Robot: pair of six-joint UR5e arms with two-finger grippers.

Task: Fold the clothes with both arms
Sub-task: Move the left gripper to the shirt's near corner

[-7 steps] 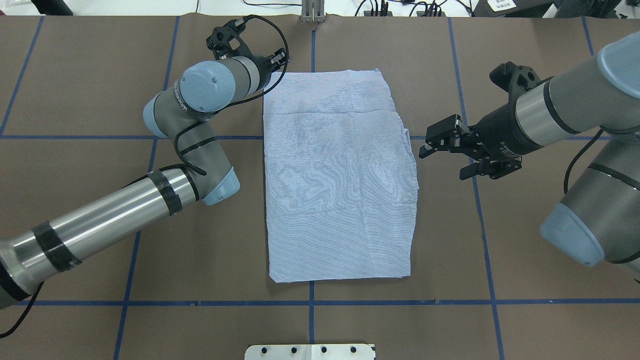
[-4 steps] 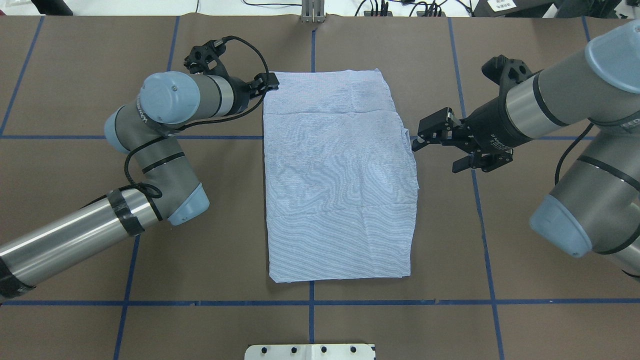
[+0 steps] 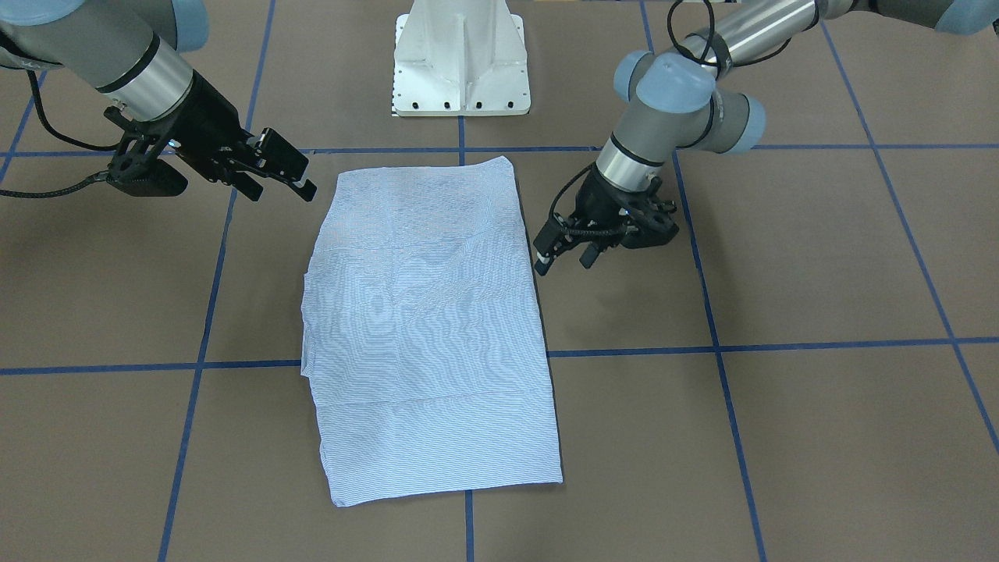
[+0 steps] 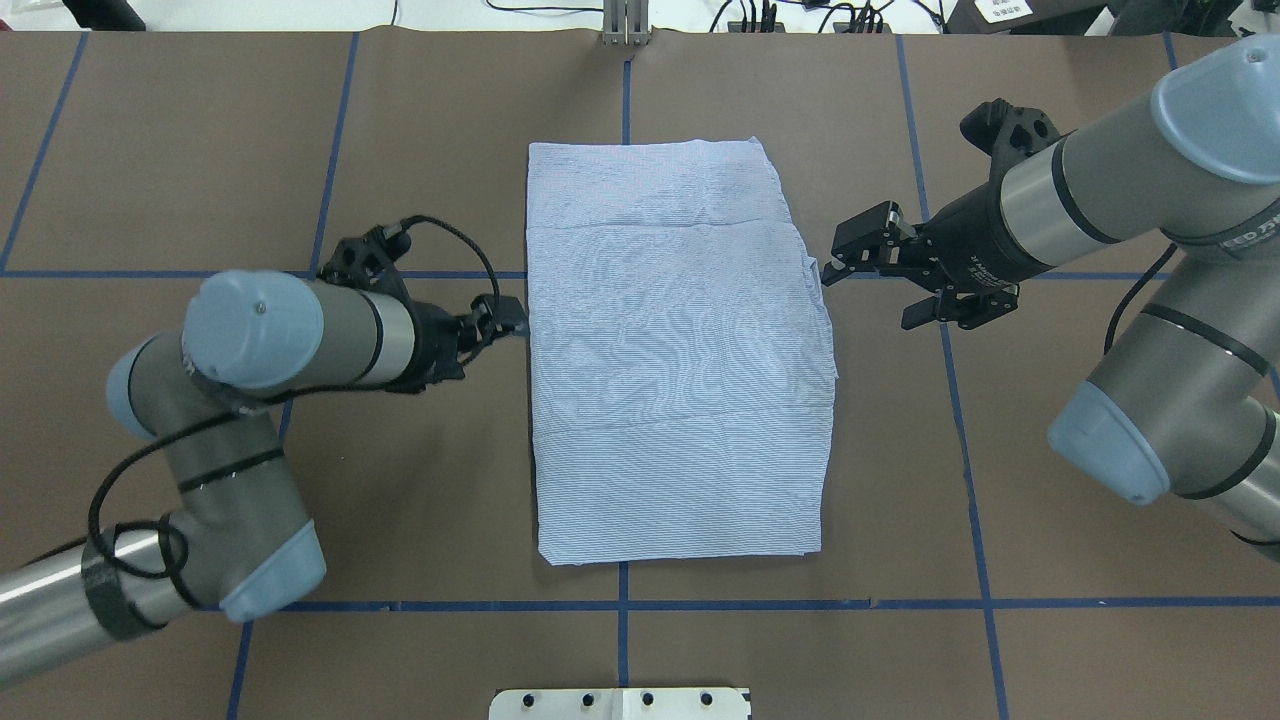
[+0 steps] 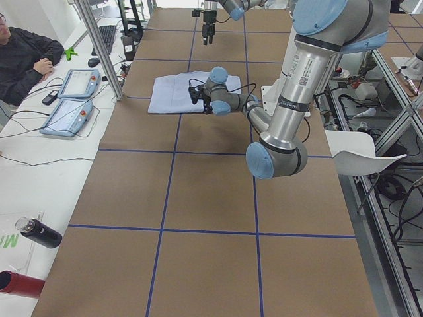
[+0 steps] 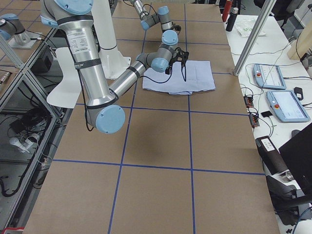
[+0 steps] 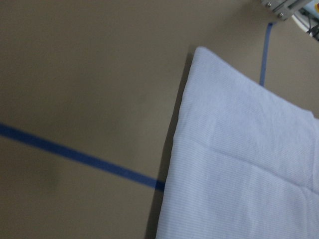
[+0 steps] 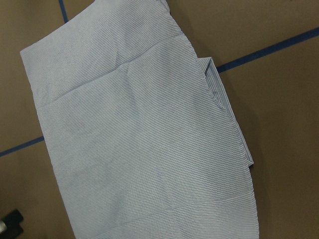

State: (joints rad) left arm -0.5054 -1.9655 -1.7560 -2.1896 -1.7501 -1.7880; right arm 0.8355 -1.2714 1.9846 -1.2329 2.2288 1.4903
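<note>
Neatly folded into a long rectangle, the shirt lay flat at the middle of the brown table, across the blue tape lines. A loose layer stuck out slightly along its right edge. The left gripper sat low at the shirt's left edge, fingers apart and holding nothing; whether it touched the cloth could not be told. The right gripper hung just beside the right edge, spread wide and empty. In front of the shirt stood the white base.
</note>
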